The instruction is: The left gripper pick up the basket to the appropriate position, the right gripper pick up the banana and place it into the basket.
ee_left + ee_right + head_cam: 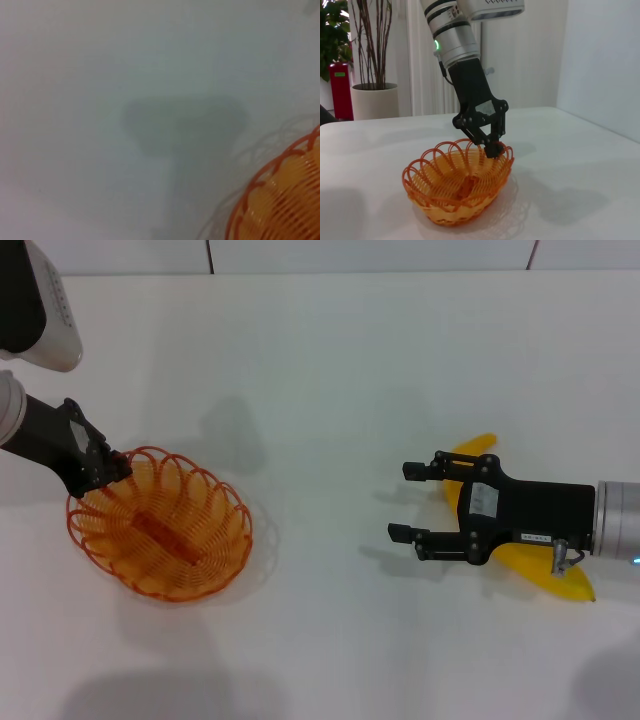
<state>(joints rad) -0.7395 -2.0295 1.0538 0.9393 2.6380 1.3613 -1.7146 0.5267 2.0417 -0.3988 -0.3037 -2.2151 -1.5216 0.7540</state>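
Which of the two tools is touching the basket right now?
The left tool, at the basket's rim on the robot's left, pinching the scalloped orange wire. The right tool hangs open above the banana, well apart from the basket.

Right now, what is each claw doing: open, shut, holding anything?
Left gripper: shut on the basket rim.
Right gripper: open, holding nothing, above the banana.
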